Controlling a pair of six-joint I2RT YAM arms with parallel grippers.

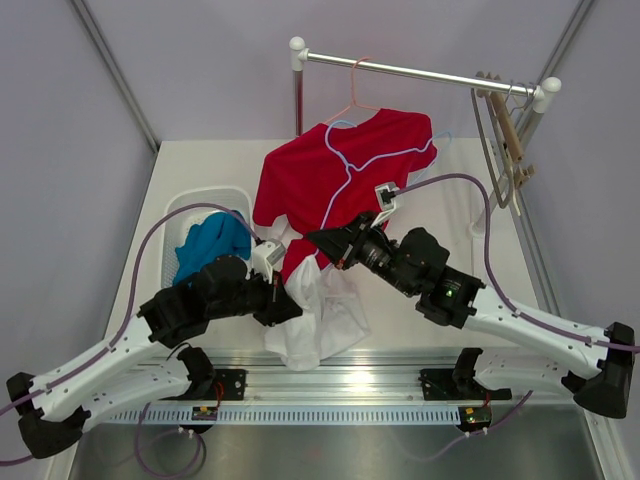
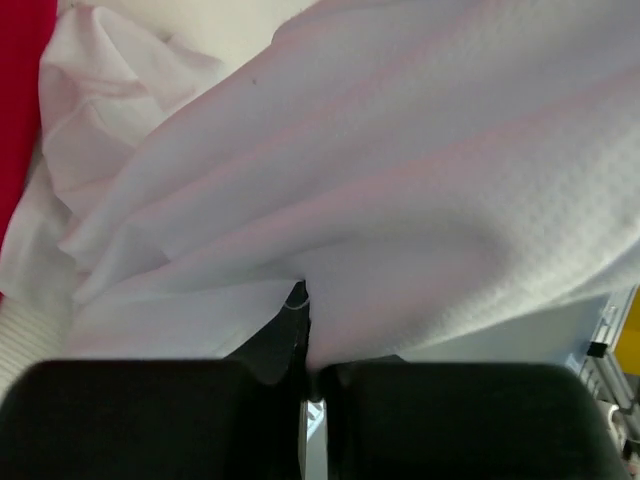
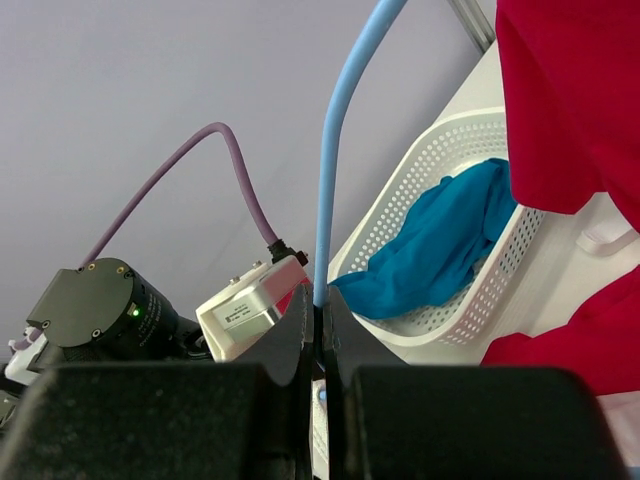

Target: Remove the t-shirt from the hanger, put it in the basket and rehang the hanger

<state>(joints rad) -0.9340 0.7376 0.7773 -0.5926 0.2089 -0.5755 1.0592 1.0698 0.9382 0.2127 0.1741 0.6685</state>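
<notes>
Hand, right (image 3: 320,320): fingers pressed together on the lower end of a light blue thin-rod hanger (image 3: 340,120), with no gap showing beside the rod. In the overhead view the right hand (image 1: 316,238) sits at the lower hem of the red short-sleeved t-shirt (image 1: 340,170).

Hand, left (image 2: 303,320): fingers clamped on a fold of a white textured garment (image 2: 400,200), whose cloth fills nearly the whole wrist view. From above, the left hand (image 1: 290,305) is held well above the desk (image 1: 200,170), at the left edge of the white garment (image 1: 320,320).

Red short-sleeved t-shirt: hangs spread below the white and metal clothes rail (image 1: 420,72), its lower part reaching down to the white garment. The light blue thin-rod hanger (image 1: 345,165) shows as lines across the shirt's front. Whether the rods pass inside the shirt cannot be told. A pink wire hanger (image 1: 355,85) hooks on the rail directly above the collar.

White perforated plastic basket (image 1: 190,205): stands on the desk left of the shirt and holds a crumpled teal cloth (image 1: 210,245).

Wooden hangers (image 1: 505,130): a bunch at the right end of the rail, well apart from both hands.
</notes>
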